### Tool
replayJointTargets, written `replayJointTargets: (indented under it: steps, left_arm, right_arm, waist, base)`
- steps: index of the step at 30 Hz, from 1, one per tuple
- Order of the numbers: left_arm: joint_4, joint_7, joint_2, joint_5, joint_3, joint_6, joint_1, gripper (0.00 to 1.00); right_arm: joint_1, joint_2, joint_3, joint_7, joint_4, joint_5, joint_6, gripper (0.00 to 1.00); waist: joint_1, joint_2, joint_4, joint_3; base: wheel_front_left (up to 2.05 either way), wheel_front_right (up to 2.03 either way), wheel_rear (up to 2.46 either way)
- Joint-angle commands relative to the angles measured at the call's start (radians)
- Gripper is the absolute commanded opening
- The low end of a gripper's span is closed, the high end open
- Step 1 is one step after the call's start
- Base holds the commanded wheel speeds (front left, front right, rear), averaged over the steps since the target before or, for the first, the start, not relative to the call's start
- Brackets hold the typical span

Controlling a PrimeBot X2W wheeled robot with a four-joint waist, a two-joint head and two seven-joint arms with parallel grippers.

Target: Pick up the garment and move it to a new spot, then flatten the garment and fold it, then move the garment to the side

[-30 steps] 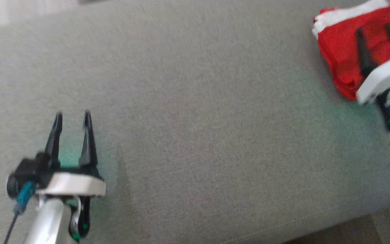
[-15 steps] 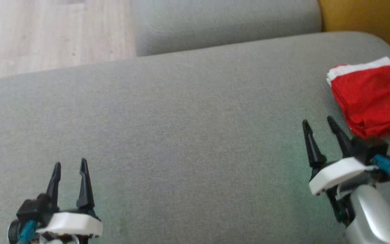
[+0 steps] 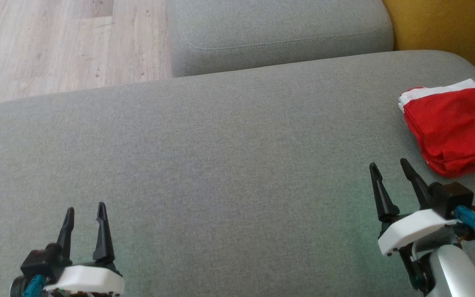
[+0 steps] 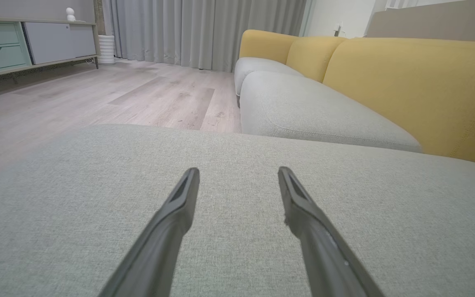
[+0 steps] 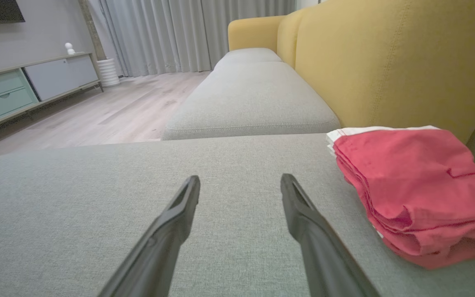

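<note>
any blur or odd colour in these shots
Head view: sharp, faint green tint on the grey cushion by the right gripper, garment saturated red. Right wrist view: garment paler, pinkish. Left wrist view: left gripper soft toward the bottom edge.

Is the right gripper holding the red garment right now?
No: in the right wrist view the right gripper stands open over the grey cushion, and the folded red garment lies apart beside it.

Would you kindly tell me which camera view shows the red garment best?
The right wrist view: the garment lies close and large, its folded layers and white edge plain, though the frame's right edge clips it. The head view shows it from above, smaller, also clipped at the right. The left wrist view faces the cushion.
</note>
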Motion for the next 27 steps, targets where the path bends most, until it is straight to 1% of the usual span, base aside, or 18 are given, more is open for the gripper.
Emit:
replayJointTargets:
  steps: [1,7,18,19,24,27]
  left_arm:
    - [-0.026,-0.012,0.010,0.007,0.043,-0.006,-0.043,1.00]
    - [-0.024,-0.012,0.006,0.015,0.050,-0.013,-0.047,1.00]
    - [-0.023,-0.012,0.000,0.025,0.058,-0.017,-0.049,1.00]
    - [0.001,0.000,-0.012,0.018,0.014,-0.017,-0.001,0.00]
    - [0.072,0.004,-0.034,0.015,0.004,-0.017,0.038,0.00]
    - [0.069,0.014,-0.037,-0.014,0.011,-0.020,0.033,0.00]
  right_arm:
    - [-0.017,0.001,0.016,0.004,-0.048,-0.009,0.007,1.00]
    - [-0.009,0.004,0.012,0.023,-0.082,-0.014,0.007,1.00]
    - [0.005,0.008,0.015,0.037,-0.088,-0.006,0.007,1.00]
    - [0.025,0.010,-0.005,0.039,-0.051,-0.004,0.000,0.00]
    - [0.071,0.015,0.000,0.040,0.028,-0.001,-0.001,0.00]
    - [0.068,0.017,-0.006,0.045,0.027,0.033,-0.001,0.00]
  waist:
    - [0.0000,-0.0001,0.000,0.001]
    - [0.0000,-0.0001,0.001,-0.001]
    - [0.0000,-0.0001,0.001,0.003]
    - [0.0000,-0.0001,0.001,0.003]
    - [0.0000,-0.0001,0.001,0.003]
    - [0.0000,-0.0001,0.002,0.004]
  base:
    - [0.00,0.00,0.00]
    - [0.00,0.00,0.00]
    - [0.00,0.00,0.00]
    - [0.00,0.00,0.00]
    - [0.00,0.00,0.00]
    - [0.00,0.00,0.00]
